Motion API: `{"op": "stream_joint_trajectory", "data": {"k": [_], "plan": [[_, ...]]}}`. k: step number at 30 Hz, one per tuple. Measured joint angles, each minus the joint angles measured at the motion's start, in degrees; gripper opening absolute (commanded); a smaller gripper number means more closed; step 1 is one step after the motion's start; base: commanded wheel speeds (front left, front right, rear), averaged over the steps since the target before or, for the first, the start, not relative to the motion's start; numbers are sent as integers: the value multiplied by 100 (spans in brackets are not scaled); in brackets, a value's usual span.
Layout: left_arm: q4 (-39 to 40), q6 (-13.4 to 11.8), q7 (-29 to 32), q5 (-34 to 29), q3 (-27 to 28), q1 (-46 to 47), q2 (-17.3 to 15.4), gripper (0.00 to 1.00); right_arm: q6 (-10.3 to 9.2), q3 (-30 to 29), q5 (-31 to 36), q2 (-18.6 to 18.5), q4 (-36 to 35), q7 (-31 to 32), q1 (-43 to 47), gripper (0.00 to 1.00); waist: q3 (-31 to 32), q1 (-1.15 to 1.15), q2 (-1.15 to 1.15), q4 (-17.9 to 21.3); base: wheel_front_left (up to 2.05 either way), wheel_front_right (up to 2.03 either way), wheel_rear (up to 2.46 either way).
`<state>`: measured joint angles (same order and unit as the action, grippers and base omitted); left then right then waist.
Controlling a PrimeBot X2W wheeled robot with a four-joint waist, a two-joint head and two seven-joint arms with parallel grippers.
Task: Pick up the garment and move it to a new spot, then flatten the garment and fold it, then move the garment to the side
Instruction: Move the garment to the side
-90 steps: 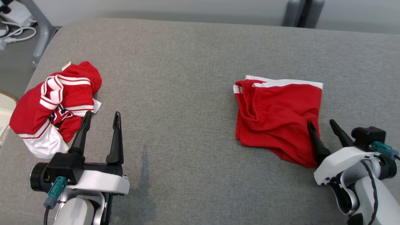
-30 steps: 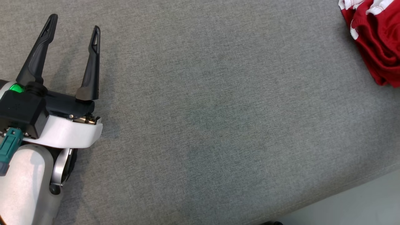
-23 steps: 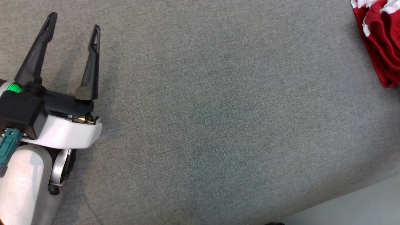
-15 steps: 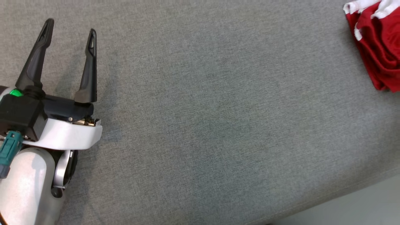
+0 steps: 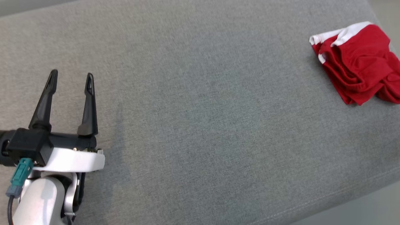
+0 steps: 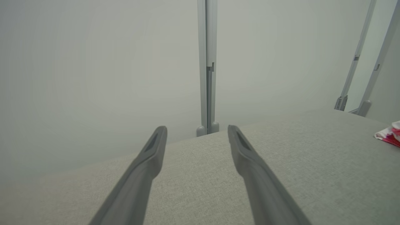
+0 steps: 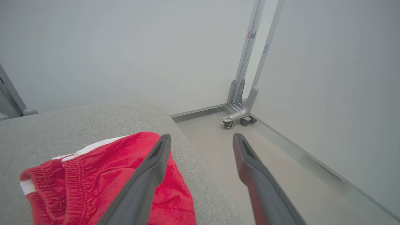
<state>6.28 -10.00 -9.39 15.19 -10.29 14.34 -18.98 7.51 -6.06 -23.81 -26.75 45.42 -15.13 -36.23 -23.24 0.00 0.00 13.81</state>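
The garment (image 5: 356, 62) is a pair of red shorts with white trim. It lies bunched on the grey padded surface (image 5: 203, 109), close to its far right edge. My left gripper (image 5: 72, 75) stands open at the lower left, far from the garment, with nothing between its fingers. The left wrist view looks along the left gripper (image 6: 197, 129) over bare fabric, with a bit of the garment (image 6: 389, 136) at the right border. In the right wrist view my right gripper (image 7: 202, 137) is open and empty, just above the garment (image 7: 93, 181) and the surface's edge.
The surface drops off to pale floor (image 5: 368, 206) at the lower right. A grey frame leg on casters (image 7: 239, 117) stands by the white wall beyond the right edge. Behind the surface rises a grey post (image 6: 207, 62).
The head camera has moved, so the whole picture has shifted and more of the garment shows. Since three seconds ago the garment has become more bunched and lies nearer the right edge. My left gripper stays open.
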Motion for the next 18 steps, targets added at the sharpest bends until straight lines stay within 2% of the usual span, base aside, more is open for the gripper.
{"op": "stream_joint_trajectory", "data": {"k": [5,13,18], "plan": [[-105,-66,-71,102,-7,-287,94,100,0,-211,433,579,-1058,0,641,100,436,0,0,-137,0,0,0],[-227,-118,-132,199,-64,-586,201,100,0,121,957,1376,-2586,321,1332,100,919,0,0,-598,0,0,0],[-339,-167,-172,256,-54,-820,219,100,0,315,1132,1684,-3323,624,1747,100,1194,0,0,-886,0,0,0]]}}
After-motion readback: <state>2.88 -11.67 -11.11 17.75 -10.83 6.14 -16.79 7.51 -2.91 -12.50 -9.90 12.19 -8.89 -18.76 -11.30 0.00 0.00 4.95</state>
